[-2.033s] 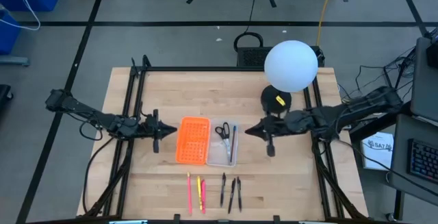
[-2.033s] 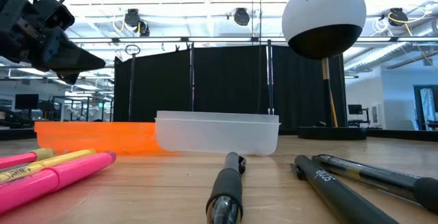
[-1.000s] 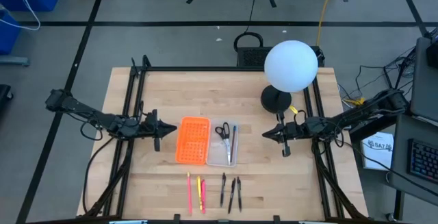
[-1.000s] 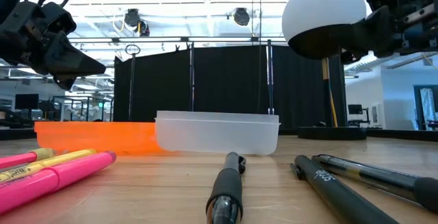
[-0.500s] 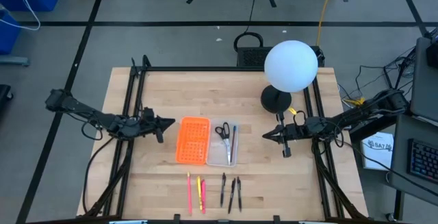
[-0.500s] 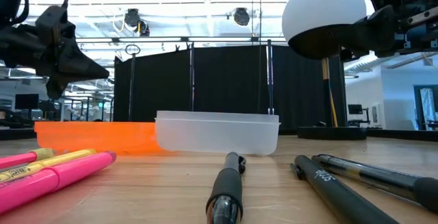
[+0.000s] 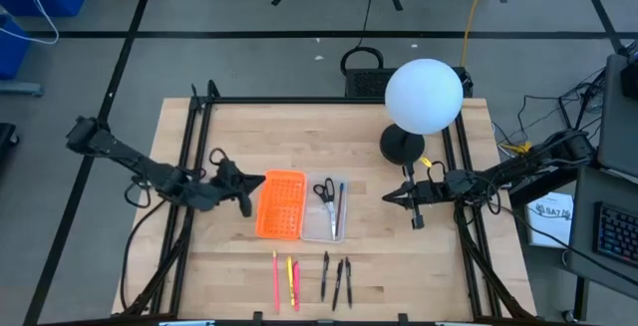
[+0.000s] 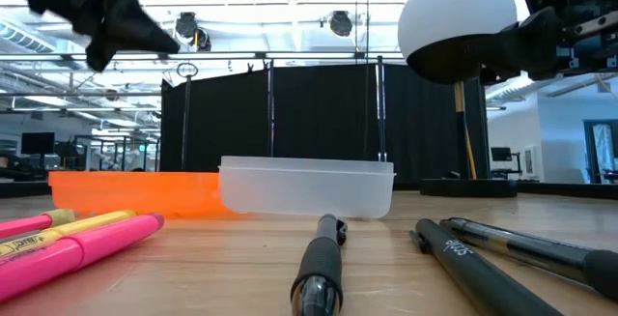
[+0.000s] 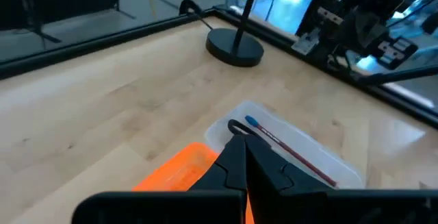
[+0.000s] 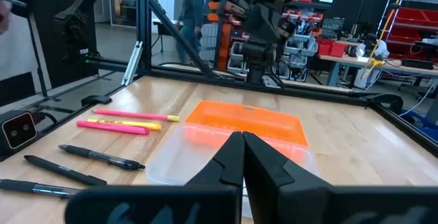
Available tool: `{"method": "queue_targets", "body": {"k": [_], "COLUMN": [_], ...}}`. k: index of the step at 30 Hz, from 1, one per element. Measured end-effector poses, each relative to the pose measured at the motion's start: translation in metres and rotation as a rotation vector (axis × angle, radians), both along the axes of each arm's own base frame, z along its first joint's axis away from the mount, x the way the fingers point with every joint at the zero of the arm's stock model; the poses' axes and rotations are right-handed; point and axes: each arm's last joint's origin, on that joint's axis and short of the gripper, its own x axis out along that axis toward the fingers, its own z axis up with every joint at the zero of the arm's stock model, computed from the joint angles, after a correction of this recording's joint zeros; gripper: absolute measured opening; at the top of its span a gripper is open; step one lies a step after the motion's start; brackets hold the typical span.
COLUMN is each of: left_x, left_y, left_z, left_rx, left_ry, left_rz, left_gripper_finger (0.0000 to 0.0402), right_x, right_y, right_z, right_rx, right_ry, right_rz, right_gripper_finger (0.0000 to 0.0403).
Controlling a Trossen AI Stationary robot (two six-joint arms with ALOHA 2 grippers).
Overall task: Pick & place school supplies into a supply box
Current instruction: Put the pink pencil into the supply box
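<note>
At 9 o'clock on the table [image 7: 399, 256], the left pincer [image 7: 257, 180] hovers clenched beside the orange tray [image 7: 280, 204]. Just right, the box [image 7: 326, 228] holds scissors [image 7: 323, 189] and a pen [image 7: 340, 204]. At 6 o'clock lie pens [image 7: 336, 278]. At 3 o'clock waits the right pincer [image 7: 389, 198], clenched.

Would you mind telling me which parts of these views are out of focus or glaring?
Low view: the nearest black pen and pink highlighter are soft, the ceiling lights glare. Left wrist view: that arm's own end effector is blurred; the clear box stays fairly sharp.
</note>
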Motion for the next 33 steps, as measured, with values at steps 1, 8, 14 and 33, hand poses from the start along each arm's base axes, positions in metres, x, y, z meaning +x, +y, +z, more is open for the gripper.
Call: {"method": "queue_targets", "body": {"k": [1, 8, 14, 33], "left_x": [0.006, 0.048, 0.082, 0.123], "left_y": [-0.005, -0.039, -0.07, -0.16], "left_z": [0.005, 0.019, 0.03, -0.011], "left_rx": [-0.002, -0.063, -0.147, -0.638], "left_ry": [0.014, 0.137, 0.264, 0.886], "left_rz": [0.006, 0.051, 0.121, 0.474], "left_gripper_finger": [0.0002, 0.0001, 0.0001, 0.0003], "right_x": [0.0, 0.0, 0.0, 0.0], "right_y": [0.0, 0.0, 0.0, 0.0], "right_z": [0.0, 0.0, 0.005, -0.005], "right_rx": [0.0, 0.001, 0.02, -0.002], "right_ry": [-0.001, -0.005, -0.047, 0.047], "right_rz": [0.0, 0.0, 0.001, -0.001], "right_gripper_finger": [0.0, 0.0, 0.0, 0.0]}}
